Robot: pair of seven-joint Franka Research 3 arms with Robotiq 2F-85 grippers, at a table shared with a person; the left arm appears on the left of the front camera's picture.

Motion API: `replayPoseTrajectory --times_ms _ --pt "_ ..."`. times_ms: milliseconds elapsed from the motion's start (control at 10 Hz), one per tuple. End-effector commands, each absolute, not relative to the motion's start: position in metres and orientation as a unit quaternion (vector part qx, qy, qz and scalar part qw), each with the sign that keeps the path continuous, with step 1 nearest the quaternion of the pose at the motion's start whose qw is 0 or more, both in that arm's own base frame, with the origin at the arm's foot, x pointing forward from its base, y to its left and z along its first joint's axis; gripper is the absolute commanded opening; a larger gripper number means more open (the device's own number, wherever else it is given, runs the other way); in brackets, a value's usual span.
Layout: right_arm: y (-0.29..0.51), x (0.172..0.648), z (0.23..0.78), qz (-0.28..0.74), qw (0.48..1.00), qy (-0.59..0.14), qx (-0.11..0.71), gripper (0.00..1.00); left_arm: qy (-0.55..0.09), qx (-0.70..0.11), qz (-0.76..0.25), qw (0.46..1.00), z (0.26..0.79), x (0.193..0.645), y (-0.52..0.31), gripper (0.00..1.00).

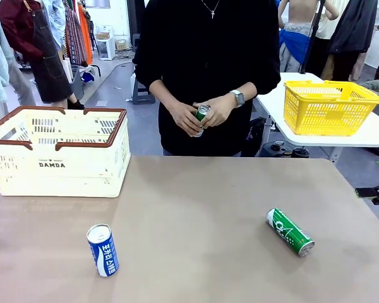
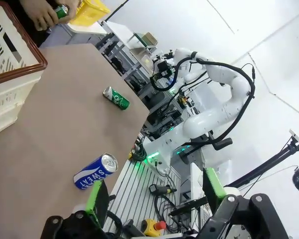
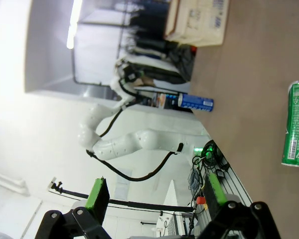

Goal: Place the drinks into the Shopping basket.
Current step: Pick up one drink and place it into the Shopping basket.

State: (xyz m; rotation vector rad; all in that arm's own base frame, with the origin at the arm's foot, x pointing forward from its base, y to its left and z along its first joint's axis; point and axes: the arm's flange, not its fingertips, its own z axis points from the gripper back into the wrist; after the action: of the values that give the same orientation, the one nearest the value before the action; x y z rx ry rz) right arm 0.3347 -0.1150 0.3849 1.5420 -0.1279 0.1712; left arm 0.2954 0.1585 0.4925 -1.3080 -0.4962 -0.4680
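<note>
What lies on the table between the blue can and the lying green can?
Nothing. In the front view, the table is bare between the blue can and the lying green can.

White arms [image 2: 204,124], black green-padded hands [image 2: 155,194]

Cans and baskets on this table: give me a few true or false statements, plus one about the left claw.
1. The blue can is inside the cream basket. False: it is on the table, outside the basket.
2. The person holds a green can. True.
3. A second green can lies on its side on the table. True.
4. The yellow basket sits on the same table. False: it sits on a separate white table.
5. The left claw grips a can. False: it is open and empty.
</note>
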Motion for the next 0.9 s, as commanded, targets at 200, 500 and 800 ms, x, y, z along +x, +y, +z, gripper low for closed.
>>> replayPoseTrajectory --times_ms 200,500,800 --pt "-0.116 0.334 0.391 0.074 0.714 -0.048 0.695 1.00 -0.228 -0.600 -0.205 0.739 0.493 0.294 0.157 1.00" --pt "-0.116 0.334 0.391 0.074 0.714 -0.048 0.695 1.00 -0.226 -0.596 -0.213 0.740 0.492 0.295 0.159 1.00" --pt "-0.116 0.334 0.391 0.074 0.714 -0.048 0.695 1.00 -0.165 -0.430 -0.262 0.848 0.577 0.250 0.030 1.00"
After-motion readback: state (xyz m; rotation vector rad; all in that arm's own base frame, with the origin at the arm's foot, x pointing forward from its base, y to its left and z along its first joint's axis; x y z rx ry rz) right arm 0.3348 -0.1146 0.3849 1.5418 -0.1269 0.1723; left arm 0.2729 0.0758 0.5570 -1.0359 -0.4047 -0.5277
